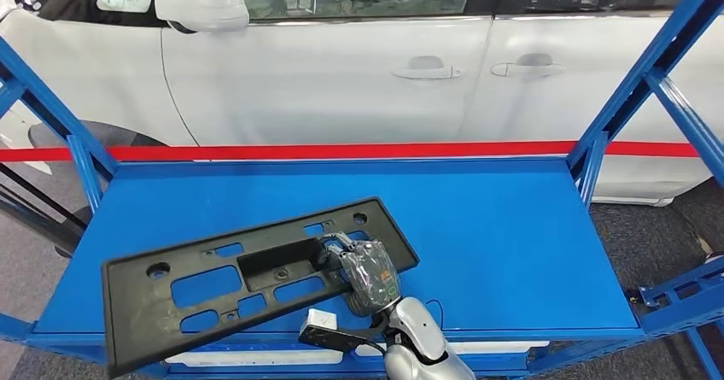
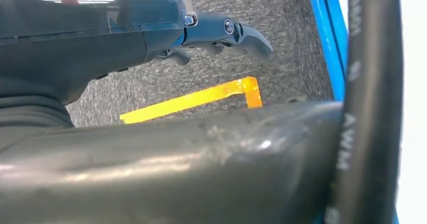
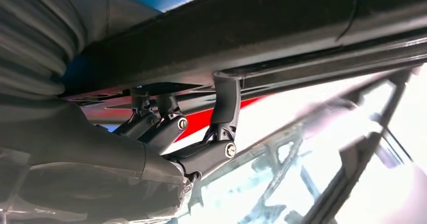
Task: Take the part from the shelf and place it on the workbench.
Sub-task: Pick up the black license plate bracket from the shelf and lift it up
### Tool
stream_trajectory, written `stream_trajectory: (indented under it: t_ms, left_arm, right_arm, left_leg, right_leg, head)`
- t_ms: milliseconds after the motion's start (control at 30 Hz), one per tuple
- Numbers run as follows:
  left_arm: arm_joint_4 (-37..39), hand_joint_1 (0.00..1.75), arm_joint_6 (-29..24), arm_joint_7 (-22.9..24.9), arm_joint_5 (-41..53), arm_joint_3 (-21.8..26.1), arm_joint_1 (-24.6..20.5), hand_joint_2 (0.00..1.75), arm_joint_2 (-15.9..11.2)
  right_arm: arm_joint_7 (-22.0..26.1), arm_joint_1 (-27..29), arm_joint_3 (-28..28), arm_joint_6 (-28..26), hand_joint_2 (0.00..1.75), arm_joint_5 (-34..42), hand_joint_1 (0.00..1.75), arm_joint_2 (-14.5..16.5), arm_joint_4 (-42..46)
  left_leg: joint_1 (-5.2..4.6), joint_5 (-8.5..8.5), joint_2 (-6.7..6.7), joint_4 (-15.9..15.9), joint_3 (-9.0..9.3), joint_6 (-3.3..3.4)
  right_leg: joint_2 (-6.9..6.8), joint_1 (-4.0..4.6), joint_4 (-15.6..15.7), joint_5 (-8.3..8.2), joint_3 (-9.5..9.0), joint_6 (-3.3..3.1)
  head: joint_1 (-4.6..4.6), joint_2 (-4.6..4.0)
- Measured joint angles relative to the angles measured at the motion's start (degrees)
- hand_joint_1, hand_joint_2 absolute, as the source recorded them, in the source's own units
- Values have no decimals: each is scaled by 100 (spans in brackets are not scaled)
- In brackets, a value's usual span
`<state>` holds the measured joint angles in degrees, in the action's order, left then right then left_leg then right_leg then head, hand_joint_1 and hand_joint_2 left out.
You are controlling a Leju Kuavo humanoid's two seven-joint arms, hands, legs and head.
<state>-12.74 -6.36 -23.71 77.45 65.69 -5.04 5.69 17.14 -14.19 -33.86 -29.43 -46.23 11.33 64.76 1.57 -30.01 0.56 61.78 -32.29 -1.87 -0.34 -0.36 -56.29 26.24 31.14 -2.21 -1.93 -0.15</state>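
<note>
The part [image 1: 248,277] is a long black plastic frame with several cut-outs. It lies slanted across the front left of the blue shelf [image 1: 504,235], its left end reaching past the shelf's front edge. My right hand [image 1: 369,275] grips the frame at its right half. In the right wrist view its fingers [image 3: 224,108] hook over the edge of the part [image 3: 282,27]. Whether the frame rests on the shelf or is lifted off it, I cannot tell. My left hand [image 2: 221,32] hangs over the grey floor, fingers loosely extended, holding nothing.
Slanted blue shelf uprights [image 1: 85,171] [image 1: 598,149] stand at both sides. A white car [image 1: 341,64] with a red strip [image 1: 341,151] is close behind the shelf. A yellow tape mark [image 2: 201,99] lies on the floor beside a blue shelf leg [image 2: 330,43].
</note>
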Motion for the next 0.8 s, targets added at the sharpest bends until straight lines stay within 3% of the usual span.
stream_trajectory:
  t_ms: [67,100,133,167,267,333,400,467,500,567,600,633,667,733,800]
  left_arm:
    - [0,0,-21,-33,-51,22,23,0,2]
    - [0,0,-39,-50,-78,39,44,0,1]
    - [0,0,-60,-62,-103,61,65,0,2]
    - [0,0,-81,-67,-124,84,81,0,4]
    - [0,0,-132,-69,-202,158,102,0,13]
    - [0,0,-149,-77,-263,216,114,87,23]
    - [0,0,-152,-91,-329,277,132,175,44]
    - [0,0,-134,-105,-383,327,145,175,76]
    - [0,0,-123,-106,-402,351,144,175,91]
    - [0,0,-118,-97,-443,405,141,175,113]
    - [0,0,-122,-87,-467,432,142,175,121]
    - [0,0,-127,-77,-495,458,143,175,136]
    - [0,0,-132,-68,-524,486,144,175,152]
    - [0,0,-137,-55,-571,544,144,175,194]
    - [0,0,-139,-50,-608,596,144,175,227]
  right_arm:
    - [534,183,5,292,175,1246,175,-1,409]
    - [741,323,8,490,175,1920,175,-13,722]
    - [872,493,8,679,175,2510,175,-35,1067]
    - [949,668,7,844,175,3001,175,-68,1433]
    - [1096,1058,3,1164,175,3843,175,-230,2497]
    - [1221,1205,2,1282,175,4048,175,-350,3102]
    - [1315,1364,2,1346,175,4138,175,-449,3553]
    - [1369,1493,3,1380,175,4225,175,-533,3871]
    - [1382,1534,3,1400,175,4298,175,-570,3988]
    - [1389,1623,10,1459,175,4517,175,-632,4137]
    - [1382,1680,24,1483,175,4644,175,-655,4174]
    - [1372,1742,49,1494,175,4759,175,-672,4197]
    - [1362,1799,85,1488,175,4854,175,-681,4215]
    - [1348,1889,175,1464,175,4969,175,-688,4251]
    - [1350,1974,271,1430,175,4958,175,-690,4284]
  left_leg:
    - [5,-383,-4,762,-344,-28]
    - [5,-471,-4,1045,-477,-39]
    - [5,-444,-4,1134,-524,-42]
    - [5,-307,-4,1004,-474,-37]
    - [-6,231,-4,-49,-33,32]
    - [-34,300,-8,-359,75,83]
    - [-40,307,-15,-384,69,134]
    - [-18,332,-18,-427,86,204]
    - [-5,342,-16,-445,96,237]
    - [-12,336,-13,-447,97,273]
    - [-14,331,-15,-446,100,280]
    - [-14,324,-20,-442,104,282]
    - [-12,314,-28,-436,112,277]
    - [-6,280,-47,-418,136,242]
    - [-25,241,-60,-382,139,169]
  right_leg:
    - [-4,16,2,3,4,-31]
    - [-2,25,-4,12,4,-39]
    - [0,30,-16,22,5,-40]
    - [2,32,-33,36,6,-33]
    - [4,42,-115,100,34,23]
    - [6,54,-156,119,82,79]
    - [7,53,-164,128,102,137]
    - [16,38,-321,253,162,198]
    - [22,27,-550,393,267,227]
    - [28,-2,-1272,726,626,270]
    - [28,-18,-1586,818,798,286]
    - [27,-34,-1737,805,898,300]
    - [26,-51,-1673,683,894,307]
    - [25,-82,-1008,271,613,306]
    - [28,-73,-410,57,343,276]
  head:
    - [1,0]
    - [1,0]
    - [1,0]
    - [0,0]
    - [1,0]
    - [1,0]
    - [1,0]
    - [1,0]
    - [2,0]
    - [2,0]
    - [2,0]
    - [2,0]
    - [2,0]
    - [1,0]
    - [1,0]
